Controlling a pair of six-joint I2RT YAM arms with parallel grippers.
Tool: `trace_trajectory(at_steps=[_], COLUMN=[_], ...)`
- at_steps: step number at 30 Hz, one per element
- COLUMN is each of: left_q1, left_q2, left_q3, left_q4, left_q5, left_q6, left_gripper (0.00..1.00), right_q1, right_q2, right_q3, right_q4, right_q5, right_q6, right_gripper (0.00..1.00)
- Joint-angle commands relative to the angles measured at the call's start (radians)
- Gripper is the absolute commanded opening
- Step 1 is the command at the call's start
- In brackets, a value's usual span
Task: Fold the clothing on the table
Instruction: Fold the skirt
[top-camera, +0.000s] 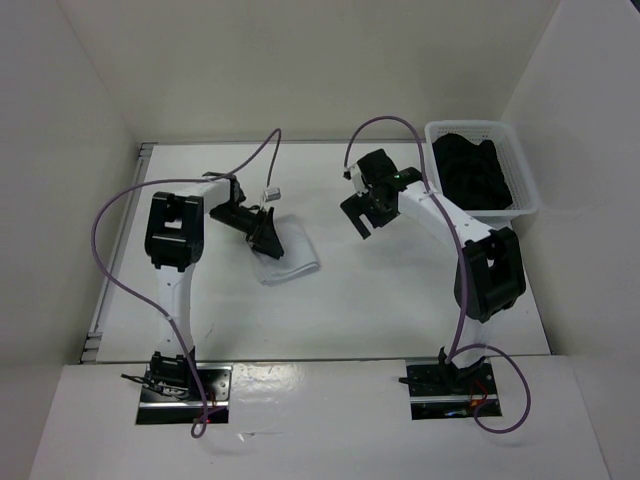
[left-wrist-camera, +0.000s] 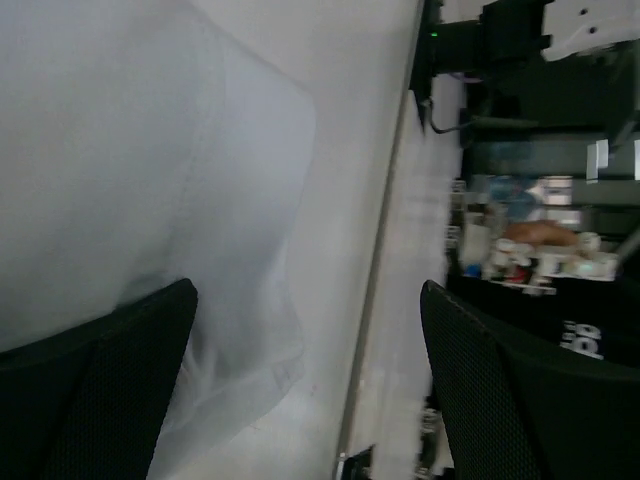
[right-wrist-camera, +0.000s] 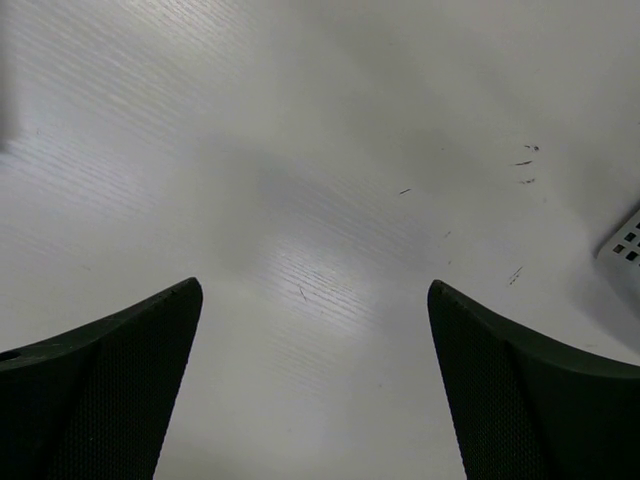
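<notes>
Top view: the white clothing (top-camera: 290, 255) lies left of centre on the table (top-camera: 380, 310) as a small, compact rectangle. It looks already folded, so little seems left to do. The left gripper (top-camera: 262, 232) hovers over its upper corner, hiding that part. The right gripper (top-camera: 362, 215) hangs well apart, nearer a mesh basket (top-camera: 528, 180) holding a black garment (top-camera: 475, 175).

Left wrist view: jaws wide and empty above blurred fabric whose layers cannot be counted.

Right wrist view: jaws wide and empty over the tabletop, with the basket corner cut off.

Mesh basket (top-camera: 527, 185) — far right, black garment (top-camera: 475, 172) inside
</notes>
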Motion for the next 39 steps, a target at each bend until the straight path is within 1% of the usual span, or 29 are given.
trace_trajectory(at_steps=[1, 6, 10, 14, 18, 21, 22, 23, 26, 27, 28, 29, 30, 31, 32, 33, 34, 35, 36, 37, 38, 39], left_q1=[0.026, 0.080, 0.115, 0.125, 0.112, 0.065, 0.053, 0.040, 0.017, 0.017, 0.017, 0.017, 0.017, 0.026, 0.036, 0.068, 0.095, 0.124, 0.204, 0.251, 0.296, 0.337], left_q2=[0.069, 0.153, 0.162, 0.172, 0.094, 0.029, 0.020, 0.004, -0.155, -0.248, -0.288, -0.327, -0.397, -0.431, -0.501, -0.538, -0.578, -0.623, -0.723, -0.780, -0.904, -0.972], left_q3=[-0.079, -0.147, -0.185, -0.186, -0.176, -0.176, -0.176, -0.157, -0.072, -0.033, 0.015, 0.114, 0.164, 0.208, 0.274, 0.293, 0.293, 0.293, 0.257, 0.141, 0.056, -0.040], left_q4=[-0.025, -0.025, -0.025, -0.025, -0.025, 0.033, -0.002, -0.032, -0.033, -0.033, -0.033, -0.033, -0.033, -0.033, -0.017, 0.012, 0.030, 0.055, 0.129, 0.174, 0.278, 0.343], left_q5=[0.025, 0.013, 0.003, 0.003, -0.007, -0.033, -0.033, -0.033, -0.072, -0.098, -0.113, -0.130, -0.150, -0.199, -0.231, -0.266, -0.336, -0.371, -0.398, -0.429, -0.485, -0.535], left_q6=[0.097, 0.120, 0.130, 0.130, 0.119, 0.051, 0.051, 0.089, 0.012, -0.020, -0.054, -0.120, -0.152, -0.185, -0.249, -0.280, -0.306, -0.330, -0.385, -0.410, -0.448, -0.479], left_gripper=[0.99, 0.99, 0.99, 0.99, 0.99, 0.99, 0.99, 0.99, 0.99, 0.99, 0.99, 0.99, 0.99, 0.99, 0.99, 0.99, 0.99, 0.99, 0.99, 0.99, 0.99, 0.99], right_q1=[-0.002, -0.002, -0.002, -0.002, -0.002, -0.002, -0.002, -0.002, -0.002, -0.002, -0.012, -0.012, -0.024, -0.050, -0.068, -0.091, -0.151, -0.186, -0.224, -0.266, -0.351, -0.392], right_q2=[0.009, 0.019, 0.019, 0.019, -0.001, -0.023, -0.033, -0.033, -0.092, -0.105, -0.137, -0.153, -0.167, -0.200, -0.220, -0.242, -0.291, -0.317, -0.346, -0.375, -0.441, -0.475], right_q3=[0.006, -0.004, -0.014, -0.024, -0.024, -0.024, -0.033, -0.033, -0.033, -0.033, -0.033, -0.033, -0.033, -0.045, -0.045, -0.074, -0.086, -0.100, -0.137, -0.160, -0.221, -0.258], right_q4=[0.043, 0.054, 0.063, 0.074, 0.074, 0.074, 0.074, 0.074, 0.065, 0.065, 0.065, 0.065, 0.065, 0.065, 0.074, 0.074, 0.085, 0.085, 0.108, 0.120, 0.157, 0.180], right_q5=[-0.026, -0.026, -0.044, -0.044, -0.044, -0.035, -0.035, -0.026, -0.026, -0.026, -0.026, -0.026, -0.026, -0.026, -0.026, -0.052, -0.065, -0.081, -0.093, -0.124, -0.136, -0.136], right_q6=[-0.006, -0.006, -0.006, -0.006, -0.006, -0.006, -0.006, -0.006, -0.006, -0.006, -0.015, -0.015, -0.015, -0.015, -0.015, -0.015, -0.015, -0.003, -0.003, 0.011, 0.026, 0.027], right_gripper=[0.97, 0.97, 0.97, 0.97, 0.98, 0.98, 0.98, 0.98, 0.98, 0.98, 0.98, 0.98, 0.98, 0.98, 0.98, 0.98, 0.98, 0.98, 0.98, 0.98, 0.98, 0.98])
